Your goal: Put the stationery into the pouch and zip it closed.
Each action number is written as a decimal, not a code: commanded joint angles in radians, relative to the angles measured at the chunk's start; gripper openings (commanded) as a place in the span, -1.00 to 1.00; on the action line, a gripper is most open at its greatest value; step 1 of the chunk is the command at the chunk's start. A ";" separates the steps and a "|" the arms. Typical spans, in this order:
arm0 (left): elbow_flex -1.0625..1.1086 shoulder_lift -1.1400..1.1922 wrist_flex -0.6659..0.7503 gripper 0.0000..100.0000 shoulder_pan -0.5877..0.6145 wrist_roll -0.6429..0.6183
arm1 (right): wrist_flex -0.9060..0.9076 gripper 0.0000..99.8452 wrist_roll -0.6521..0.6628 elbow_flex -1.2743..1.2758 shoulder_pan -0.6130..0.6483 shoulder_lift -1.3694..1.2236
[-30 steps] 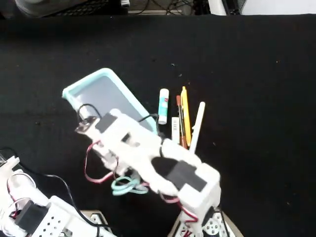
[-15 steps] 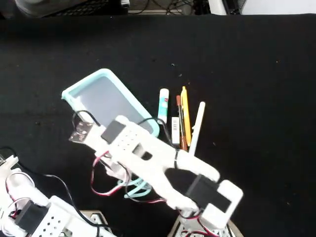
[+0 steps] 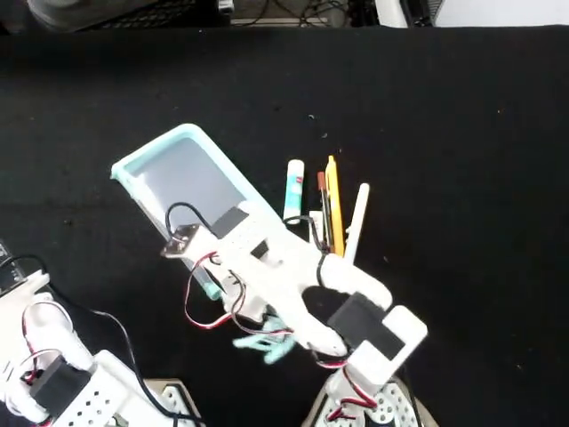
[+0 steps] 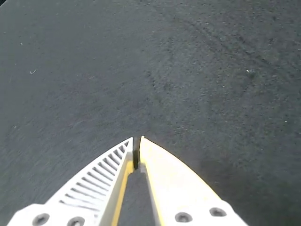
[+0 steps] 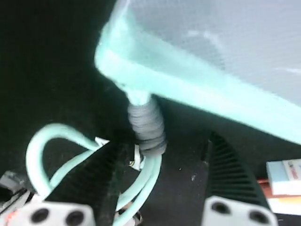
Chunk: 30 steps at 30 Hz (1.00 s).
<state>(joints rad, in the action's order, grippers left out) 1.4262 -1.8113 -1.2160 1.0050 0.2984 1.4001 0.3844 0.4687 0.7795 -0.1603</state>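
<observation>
High view: right arm (image 3: 284, 271) hides pouch (image 3: 182, 173) near corner; right gripper (image 5: 164, 143) apart around pull cord (image 5: 146, 127); left gripper (image 4: 137, 140) together.

The counter (image 3: 462, 116) I work over is black and matte, with a few pale specks (image 3: 311, 116) on it. Past its far edge I see a grey object (image 3: 80, 11) at the far left, dark cables (image 3: 302, 11) in the middle, and a white item (image 3: 396, 11) further right.

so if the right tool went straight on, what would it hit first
Probably the grey ribbed collar on the teal cord, between the open fingers of the right tool; behind it the teal-edged translucent pouch, depth unclear.
</observation>
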 commanded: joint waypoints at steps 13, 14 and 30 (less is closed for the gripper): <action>-0.062 -0.003 0.020 -0.91 -0.024 0.011 | -0.038 -0.50 0.023 0.058 0.054 0.202; -0.062 -0.003 0.020 -0.91 -0.024 0.011 | -0.069 -0.50 0.023 0.058 0.061 0.193; -0.071 -0.003 0.020 -0.91 -0.022 0.011 | -0.035 -0.99 0.029 -0.131 -0.086 -0.076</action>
<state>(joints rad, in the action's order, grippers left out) 1.4262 -1.8098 -1.2160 0.9943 0.2984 1.3065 0.4089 0.3936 0.7488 -0.2509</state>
